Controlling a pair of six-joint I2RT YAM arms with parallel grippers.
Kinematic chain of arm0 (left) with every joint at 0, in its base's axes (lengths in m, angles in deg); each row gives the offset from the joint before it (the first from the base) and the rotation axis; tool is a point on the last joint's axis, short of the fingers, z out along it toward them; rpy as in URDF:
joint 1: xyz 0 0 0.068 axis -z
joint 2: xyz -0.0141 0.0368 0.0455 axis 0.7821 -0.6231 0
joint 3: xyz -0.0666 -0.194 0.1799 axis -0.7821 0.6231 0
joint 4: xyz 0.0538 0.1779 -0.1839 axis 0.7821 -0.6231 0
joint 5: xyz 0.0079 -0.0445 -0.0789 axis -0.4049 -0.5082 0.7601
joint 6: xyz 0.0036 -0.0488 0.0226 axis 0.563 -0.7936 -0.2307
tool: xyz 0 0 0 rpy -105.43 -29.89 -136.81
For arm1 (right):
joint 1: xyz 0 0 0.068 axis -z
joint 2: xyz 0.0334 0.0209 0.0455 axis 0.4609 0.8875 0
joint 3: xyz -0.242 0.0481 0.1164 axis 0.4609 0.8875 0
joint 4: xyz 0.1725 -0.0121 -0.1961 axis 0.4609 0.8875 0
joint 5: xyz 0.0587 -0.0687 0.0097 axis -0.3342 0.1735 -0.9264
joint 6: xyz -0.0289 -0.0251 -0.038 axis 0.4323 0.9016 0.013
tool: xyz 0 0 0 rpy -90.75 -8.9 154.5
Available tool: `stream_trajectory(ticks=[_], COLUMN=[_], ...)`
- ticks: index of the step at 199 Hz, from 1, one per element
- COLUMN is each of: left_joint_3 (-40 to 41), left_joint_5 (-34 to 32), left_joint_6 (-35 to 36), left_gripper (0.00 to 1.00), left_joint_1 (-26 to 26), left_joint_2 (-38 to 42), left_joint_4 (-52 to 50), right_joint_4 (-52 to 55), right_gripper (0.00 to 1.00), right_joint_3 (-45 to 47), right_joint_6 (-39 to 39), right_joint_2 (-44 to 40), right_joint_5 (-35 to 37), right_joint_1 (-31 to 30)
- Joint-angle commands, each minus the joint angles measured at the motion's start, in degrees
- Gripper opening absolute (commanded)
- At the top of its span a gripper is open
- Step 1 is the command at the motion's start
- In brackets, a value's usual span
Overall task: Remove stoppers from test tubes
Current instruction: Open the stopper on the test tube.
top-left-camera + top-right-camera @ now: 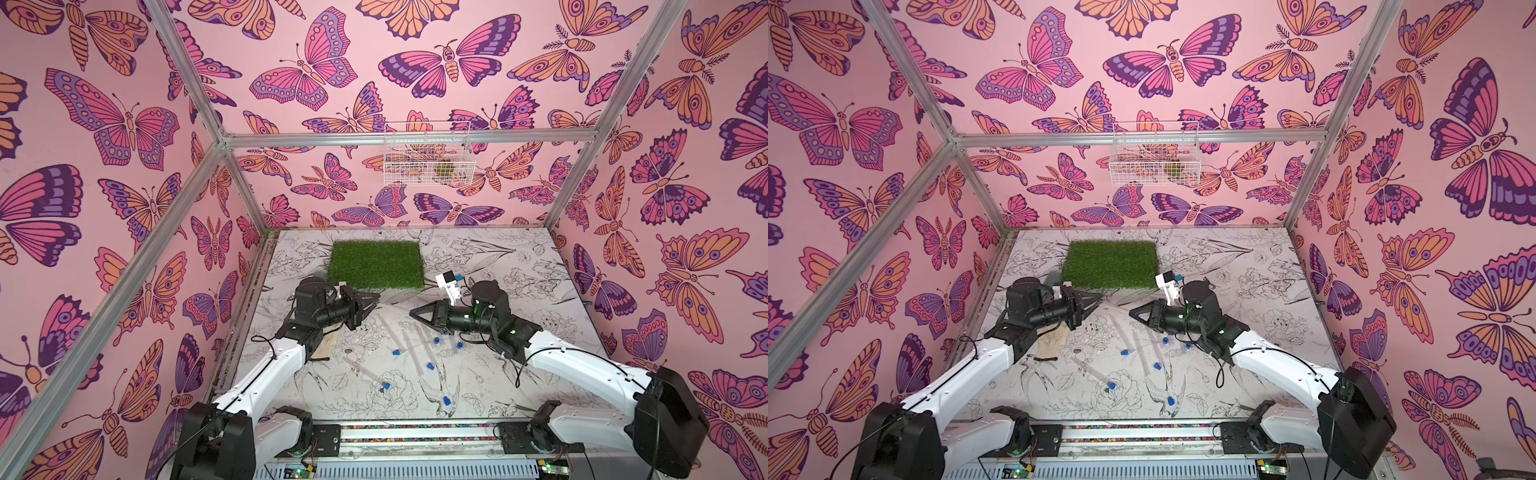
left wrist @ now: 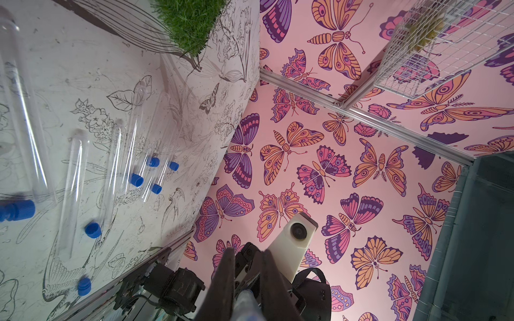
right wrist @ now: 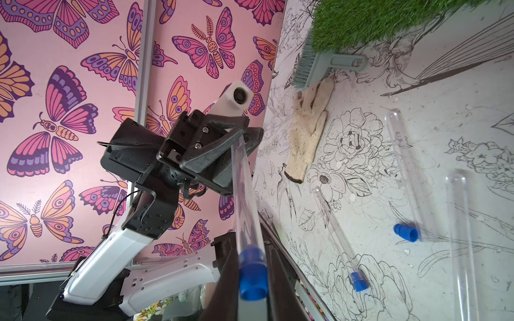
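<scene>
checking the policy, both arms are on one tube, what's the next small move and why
The right gripper is shut on the round bright blue plastic stopper, which sits in the slim clear test tube; the left gripper, shut on the tube's other end, braces it. So probably draw the right gripper straight back along the tube, perhaps twisting slightly.

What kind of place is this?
Probably a robot data-collection cell, not a real lab: aluminium frame, butterfly-print walls, left arm and right arm at a tabletop strewn with test tubes.
</scene>
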State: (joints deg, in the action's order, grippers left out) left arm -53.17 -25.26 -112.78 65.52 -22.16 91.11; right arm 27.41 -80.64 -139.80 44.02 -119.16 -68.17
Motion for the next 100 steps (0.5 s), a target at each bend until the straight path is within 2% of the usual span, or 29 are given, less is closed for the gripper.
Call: stream_trajectory(ticks=[1,100], left_joint_3=[1.62,3.21], left_joint_5=[0.71,1.10], left_joint_6=[0.56,1.32], left_gripper=[0.00,0.00], left_joint_1=[-0.77,-4.40], left_joint_2=[-0.47,-0.54], left_joint_4=[1.03,0.41], right_joint_4=[-0.27,3.46], right_gripper=[0.17,0.15], right_joint_3=[-0.14,2.11], right_joint_6=[0.62,1.70], right_joint_2=[-0.50,-4.75], right_joint_5=[1.26,2.13], right_joint_1=[0.20,0.60])
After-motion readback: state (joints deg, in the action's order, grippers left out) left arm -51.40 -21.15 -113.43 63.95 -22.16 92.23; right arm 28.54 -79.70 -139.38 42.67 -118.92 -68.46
